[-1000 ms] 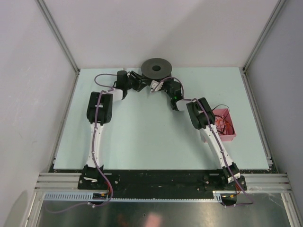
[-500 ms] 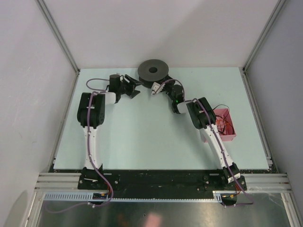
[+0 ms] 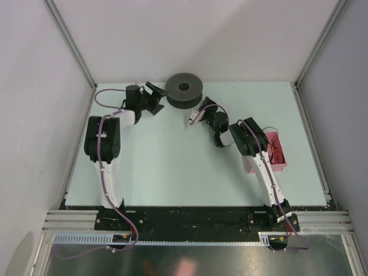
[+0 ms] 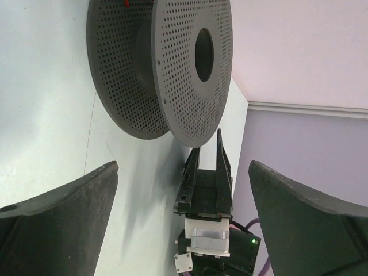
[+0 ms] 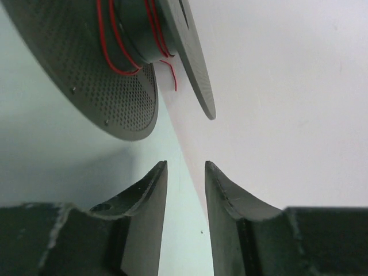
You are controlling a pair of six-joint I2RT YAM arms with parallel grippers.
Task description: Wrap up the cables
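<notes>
Beside the spool, left jaws gape wide — right jaws barely parted (both empty).

Top external: high behind the arm bases, looking down over the whole table; left wrist: low, close, facing right past the black spool toward the right gripper; right wrist: low, nearest, facing that spool, shared by all three views.

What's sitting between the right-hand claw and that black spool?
Nothing; in the top view only bare table separates the right claw and the spool.
</notes>
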